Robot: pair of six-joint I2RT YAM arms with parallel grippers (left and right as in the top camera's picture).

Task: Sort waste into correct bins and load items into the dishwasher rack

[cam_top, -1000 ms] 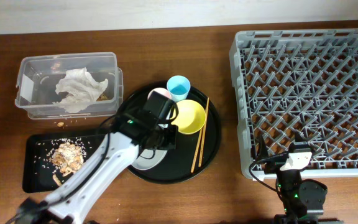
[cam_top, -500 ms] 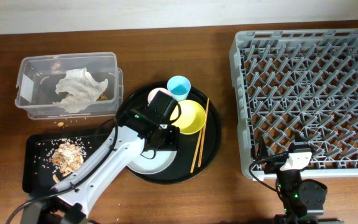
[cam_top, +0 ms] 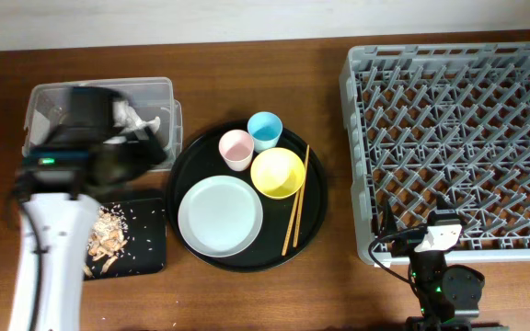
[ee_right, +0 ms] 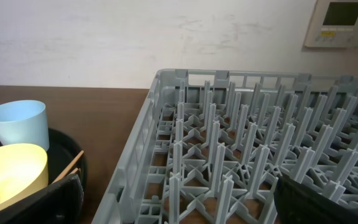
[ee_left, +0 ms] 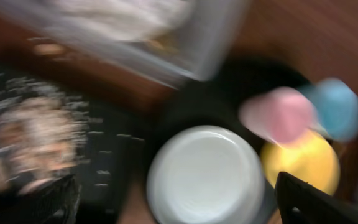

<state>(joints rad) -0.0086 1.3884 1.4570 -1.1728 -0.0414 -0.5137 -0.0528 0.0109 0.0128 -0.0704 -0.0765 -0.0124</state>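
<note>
Claws both gape empty: right claw (ee_right: 179, 199) at the near rim of the rack (cam_top: 449, 119), left claw (ee_left: 179, 202) up by the near edge of the clear box. On the round tray (cam_top: 313, 216) sit plate (cam_top: 220, 216), chopsticks (cam_top: 295, 207), bowl (cam_top: 278, 173), pink cup (cam_top: 236, 147), blue cup (cam_top: 265, 129); beyond, napkin (ee_left: 123, 11) in the clear box (cam_top: 159, 92).

Grey plate (cam_top: 220, 216), yellow bowl (cam_top: 278, 173), pink cup (cam_top: 236, 148), blue cup (cam_top: 265, 130) and chopsticks (cam_top: 295, 202) sit on the round black tray (cam_top: 274, 250).

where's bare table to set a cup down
Bare wood strip between the round tray and the rack; also along the far edge behind the tray. Crowded: the tray itself, and around the clear box.
</note>
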